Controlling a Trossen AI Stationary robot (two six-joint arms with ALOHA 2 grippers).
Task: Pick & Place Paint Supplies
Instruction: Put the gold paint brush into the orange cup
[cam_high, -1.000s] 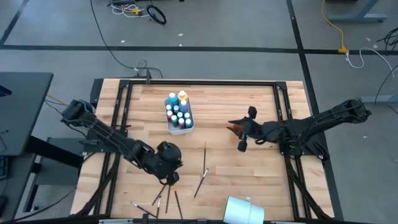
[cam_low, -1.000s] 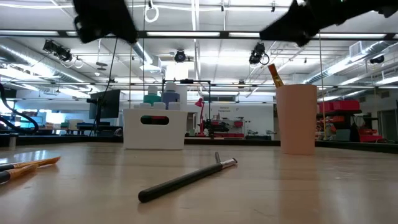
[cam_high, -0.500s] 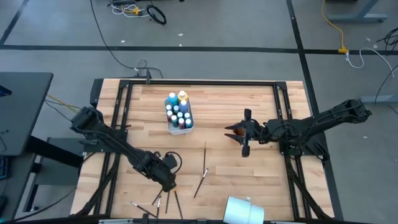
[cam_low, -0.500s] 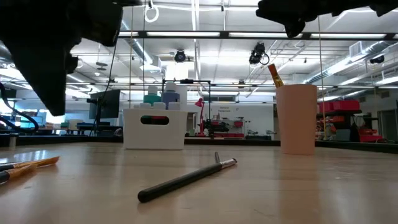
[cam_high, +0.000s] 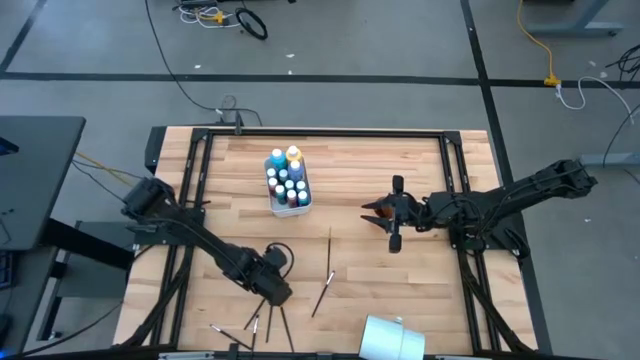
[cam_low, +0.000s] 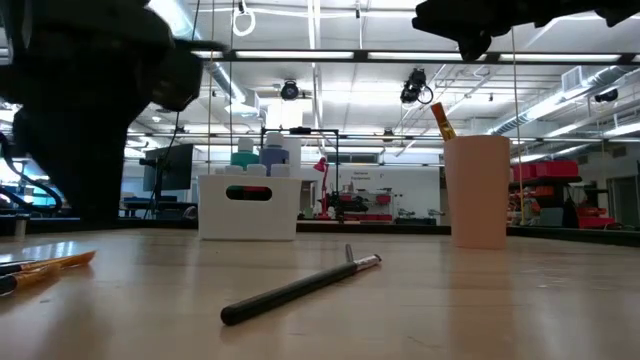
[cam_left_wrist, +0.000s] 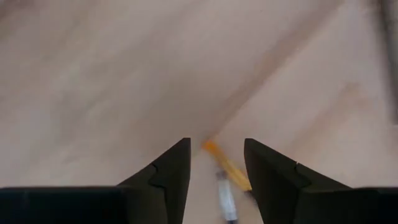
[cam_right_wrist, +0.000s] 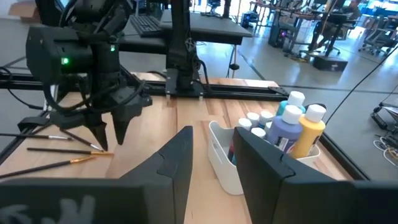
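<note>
A wooden table (cam_high: 400, 170) seen from above, with two dark robot arms. The left gripper (cam_high: 274, 291) is low over the near-left part of the table, its fingers (cam_left_wrist: 171, 171) parted with a brush showing between them. In its wrist view a brush (cam_left_wrist: 225, 176) with a yellow-orange bristles lies directly ahead, partly inside the gap; its long axis runs forward and a little slantwise, so the fingers already straddle it and a closing grip would likely meet across its width. The left arm is clearly the nearer one to this cluster of brushes (cam_high: 250, 322) at the near edge. Two more brushes (cam_high: 327, 265) lie toward the middle. The white caddy of paint bottles (cam_high: 288, 182) sits at the far centre, and a white cup (cam_high: 390, 337) at the near edge. The right gripper (cam_high: 385, 213) waits above the table to the right of centre, fingers partly open and empty. The low view shows a brush (cam_low: 300, 287) lying flat and the cup (cam_low: 477, 190) upright holding another; the right wrist view shows the left gripper's (cam_right_wrist: 107, 134) tips just above the brushes (cam_right_wrist: 59, 148).
</note>
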